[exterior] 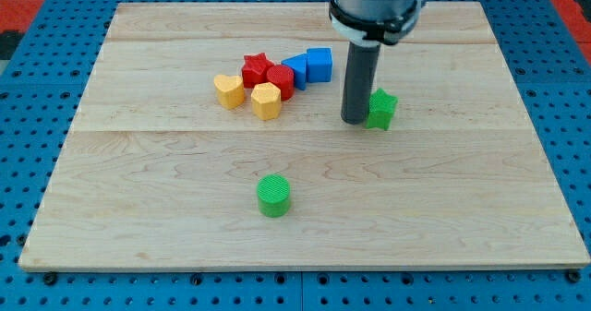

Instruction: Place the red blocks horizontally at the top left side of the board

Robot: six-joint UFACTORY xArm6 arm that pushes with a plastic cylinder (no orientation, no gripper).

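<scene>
A red star block [256,68] and a red round block [281,79] sit side by side, touching, above the board's middle. My tip [354,119] rests on the board to their right, right against the left side of a green star block [380,108]. The red blocks are well apart from the tip.
A blue block [319,64] and a second blue block [296,69] lie just right of the red ones. A yellow heart block [229,90] and a yellow hexagon block [266,100] lie below-left of them. A green cylinder [273,196] stands near the view's bottom. The wooden board [148,182] sits on a blue pegboard.
</scene>
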